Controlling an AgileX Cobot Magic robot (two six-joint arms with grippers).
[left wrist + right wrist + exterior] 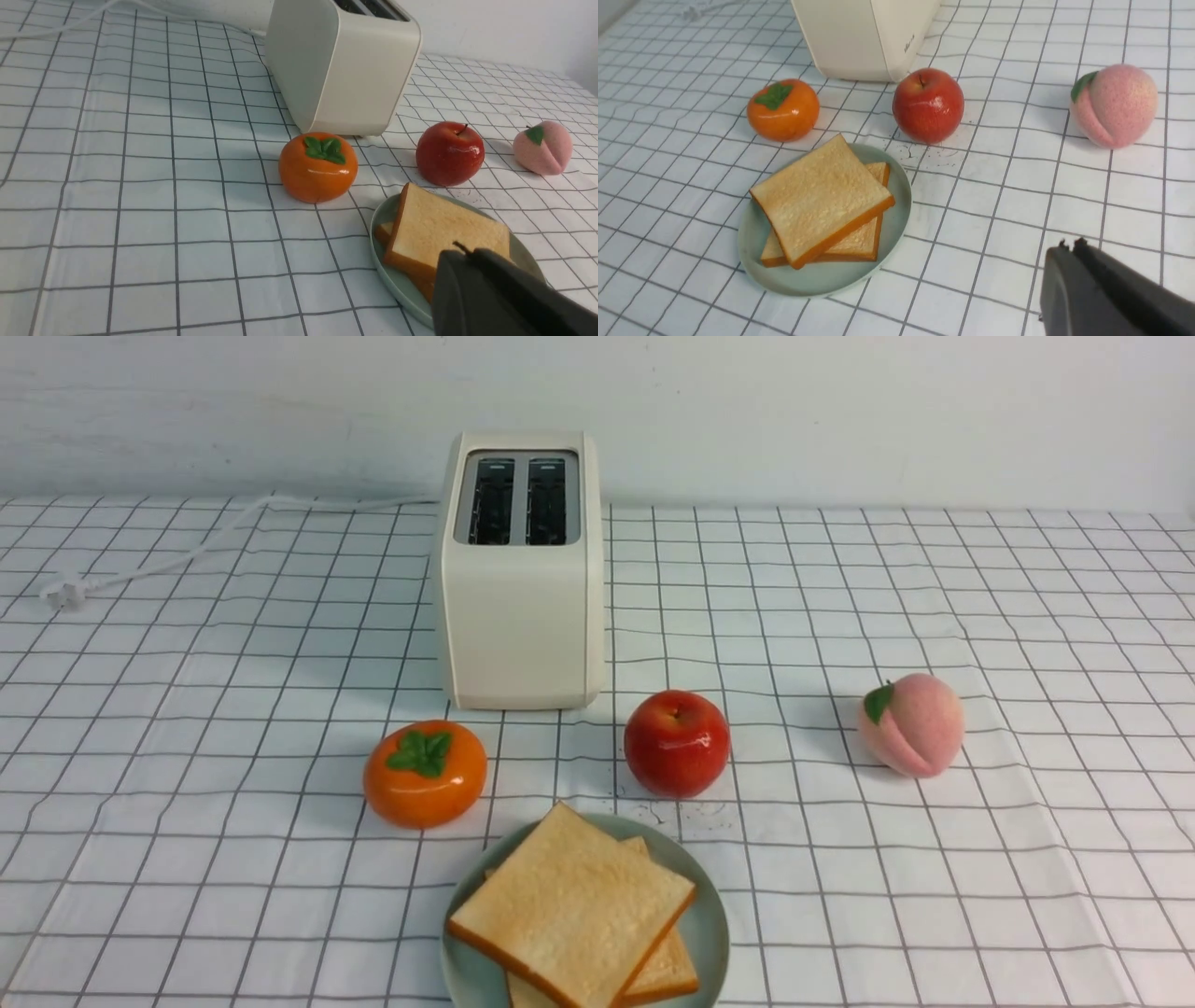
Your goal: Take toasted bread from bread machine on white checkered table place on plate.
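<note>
Two slices of toasted bread point(571, 910) lie stacked, the upper one askew, on the mint-green plate point(711, 933) at the front of the white checkered table point(934, 859). The cream bread machine point(520, 597) stands behind, both dark slots empty. In the left wrist view the left gripper point(467, 252) is shut and empty, above the near side of the plate point(387, 275) and toast point(444, 228). In the right wrist view the right gripper point(1069, 245) is shut and empty over bare cloth, beside the plate point(896, 219) and toast point(817, 196). Neither gripper shows in the front view.
An orange persimmon point(425, 773) and a red apple point(677, 742) sit between toaster and plate. A pink peach point(910, 724) lies to the right. The toaster's white cord and plug point(65, 590) run to the far left. A white wall stands behind.
</note>
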